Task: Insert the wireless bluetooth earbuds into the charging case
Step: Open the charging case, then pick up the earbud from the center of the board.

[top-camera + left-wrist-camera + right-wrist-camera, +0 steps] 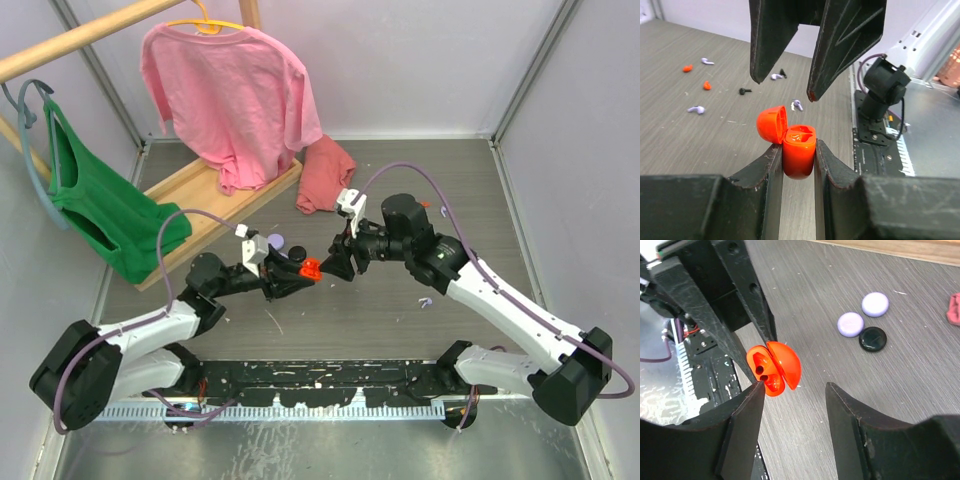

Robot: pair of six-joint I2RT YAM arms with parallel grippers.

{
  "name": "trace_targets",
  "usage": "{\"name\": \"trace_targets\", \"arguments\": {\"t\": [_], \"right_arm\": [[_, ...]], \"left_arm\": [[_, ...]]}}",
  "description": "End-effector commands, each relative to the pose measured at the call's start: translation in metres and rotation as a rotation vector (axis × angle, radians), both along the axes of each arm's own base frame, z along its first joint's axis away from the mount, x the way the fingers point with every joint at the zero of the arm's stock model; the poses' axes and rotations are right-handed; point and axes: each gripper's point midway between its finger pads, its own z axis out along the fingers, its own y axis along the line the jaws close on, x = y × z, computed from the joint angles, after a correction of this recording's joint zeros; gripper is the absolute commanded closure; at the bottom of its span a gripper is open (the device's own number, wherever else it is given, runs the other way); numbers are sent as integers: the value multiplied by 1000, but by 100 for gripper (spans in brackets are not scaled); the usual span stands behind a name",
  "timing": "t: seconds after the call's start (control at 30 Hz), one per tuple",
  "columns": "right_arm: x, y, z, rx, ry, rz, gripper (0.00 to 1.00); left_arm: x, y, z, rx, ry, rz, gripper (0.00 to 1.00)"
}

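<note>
One orange-red charging case (799, 152), lid hinged open and two wells showing, is clamped at its lower body between the fingers of the left claw (798, 150). Facing the case, the right claw (796, 387) is released, jaws spread wide, tips near the open lid. Beyond the case, well apart from it, loose pieces lie scattered on the tabletop (715, 135): two orange-red earbuds (706, 85), four lavender earbuds (696, 109), two black earbuds (744, 91). Near the case, on its far side, two lavender pucks (850, 324) and one black puck (872, 339) sit grouped together.
</note>
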Motion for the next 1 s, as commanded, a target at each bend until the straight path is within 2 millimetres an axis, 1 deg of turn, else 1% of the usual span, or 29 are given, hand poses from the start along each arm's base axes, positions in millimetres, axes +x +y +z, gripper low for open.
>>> {"name": "trace_targets", "arguments": {"t": [0.0,0.17,0.27,0.4,0.5,0.67,0.73,0.87,0.97], "right_arm": [[27,-6,18,1,-50,-147,41],[61,-32,0,-101,-38,-395,35],[85,-52,-17,-160,-2,-545,34],[121,-91,-45,-227,75,-736,34],[147,-119,-61,-240,123,-850,34],[188,-164,-94,-236,205,-993,33],[202,-179,-107,-238,231,-1037,33],[230,-202,-126,-234,259,-1088,33],[247,-212,-136,-228,275,-1094,32]], "left_arm": [[15,7,12,-19,-68,111,100],[26,19,12,-26,-58,229,99],[29,26,11,-34,-74,281,99],[32,31,11,-32,-95,316,97],[35,32,9,-28,-92,332,96],[47,32,1,-13,-62,379,96],[51,31,-2,-14,-41,389,96],[53,29,-7,-7,-29,385,96],[52,31,-7,-3,-33,389,94]]}}
